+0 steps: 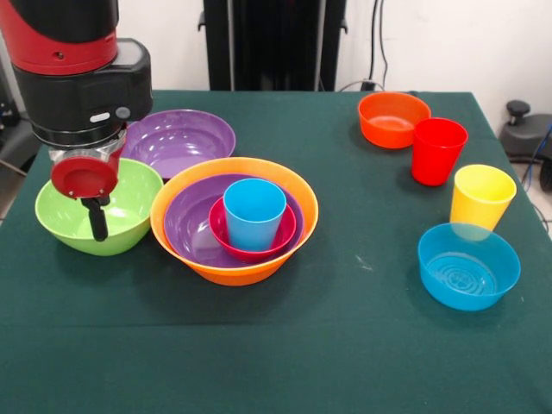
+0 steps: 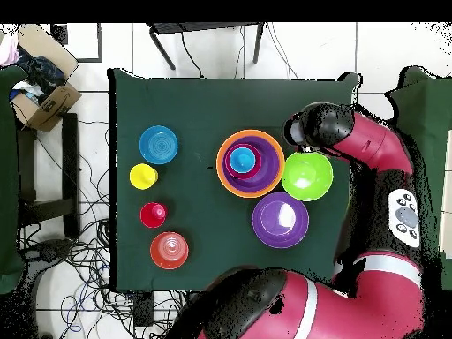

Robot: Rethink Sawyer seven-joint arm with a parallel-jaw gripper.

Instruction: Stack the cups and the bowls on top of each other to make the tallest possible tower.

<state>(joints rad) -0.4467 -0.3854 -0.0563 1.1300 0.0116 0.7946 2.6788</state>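
The tower [image 1: 233, 216] stands left of centre: a large orange bowl holding a purple bowl [image 1: 185, 220], a small pink-red bowl [image 1: 250, 246] and a blue cup [image 1: 254, 211]; it also shows in the overhead view [image 2: 251, 162]. My gripper [image 1: 97, 220] hangs near the lime green bowl [image 1: 129, 203], just left of the tower, holding nothing I can see. In the overhead view the arm's head [image 2: 307, 131] hides it beside the green bowl [image 2: 306, 176]. A second purple bowl [image 1: 178, 141] sits behind. To the right stand a small orange bowl [image 1: 393, 119], red cup [image 1: 438, 151], yellow cup [image 1: 481, 197] and blue bowl [image 1: 468, 266].
The dark green tablecloth [image 1: 345, 345] covers the table. A black stand [image 1: 274, 43] rises behind its far edge. In the overhead view a cardboard box [image 2: 40, 93] and cables [image 2: 88, 265] lie on the floor beside the table.
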